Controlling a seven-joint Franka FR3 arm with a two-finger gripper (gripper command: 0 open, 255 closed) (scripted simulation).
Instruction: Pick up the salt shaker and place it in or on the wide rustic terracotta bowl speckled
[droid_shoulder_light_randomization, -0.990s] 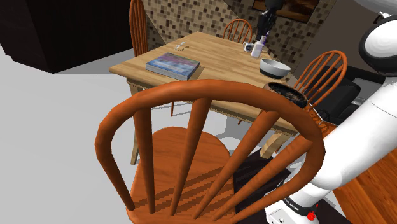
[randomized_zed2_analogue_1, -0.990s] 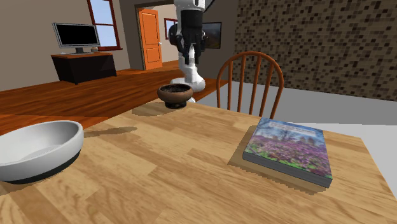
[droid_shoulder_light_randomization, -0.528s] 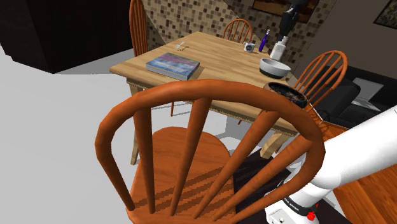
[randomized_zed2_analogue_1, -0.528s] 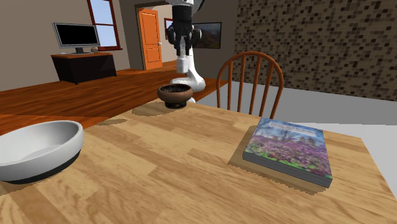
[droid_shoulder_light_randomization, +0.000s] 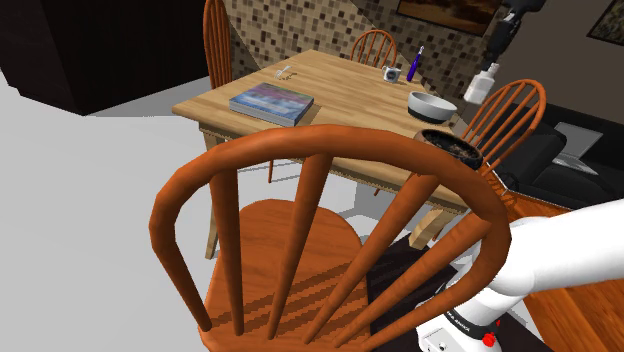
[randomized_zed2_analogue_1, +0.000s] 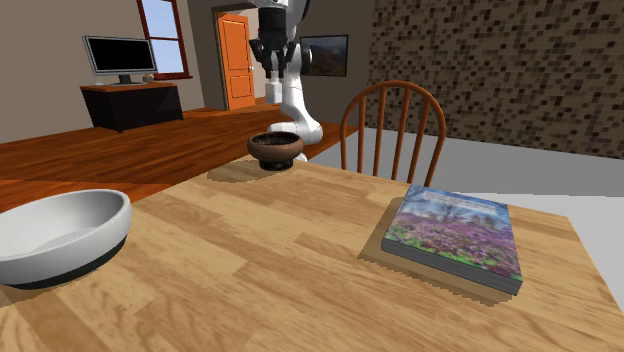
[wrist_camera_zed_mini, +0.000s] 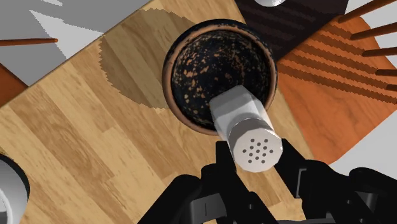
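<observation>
While we judge the carrying step in hand, the speckled bowl lies below the white salt shaker, which is clamped in the gripper, hanging just off the bowl's centre. Next we centre over it, lower, and let go.

Mosaic-tile wall, orange door, wooden floor, spindle-back chair.
</observation>
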